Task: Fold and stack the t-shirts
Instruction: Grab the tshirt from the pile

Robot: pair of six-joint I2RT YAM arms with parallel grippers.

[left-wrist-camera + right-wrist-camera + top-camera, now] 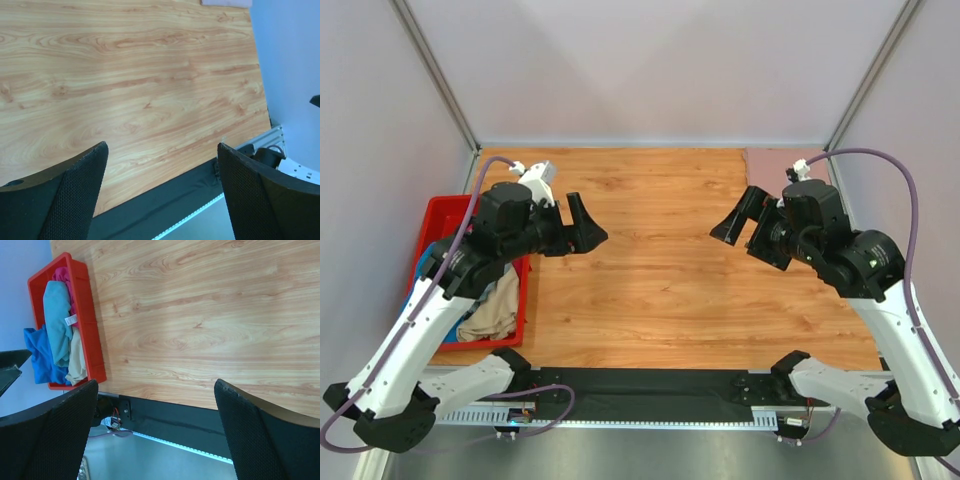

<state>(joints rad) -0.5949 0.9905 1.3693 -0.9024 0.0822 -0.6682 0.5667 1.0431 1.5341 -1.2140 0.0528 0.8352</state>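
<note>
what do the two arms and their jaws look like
The left arm and right arm match: white lower links, black joint housings, black bases. A purple cable loops from each wrist down toward the base, and a small white part sits on top of each wrist. The jaws are black, broad and wedge-shaped, with fine mesh-textured inner faces.

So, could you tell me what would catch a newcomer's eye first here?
The red bin at the left edge of the table, piled with crumpled t-shirts in blue, teal, magenta and beige. Next, the left gripper and right gripper, both open and empty, facing each other above the wood.
</note>
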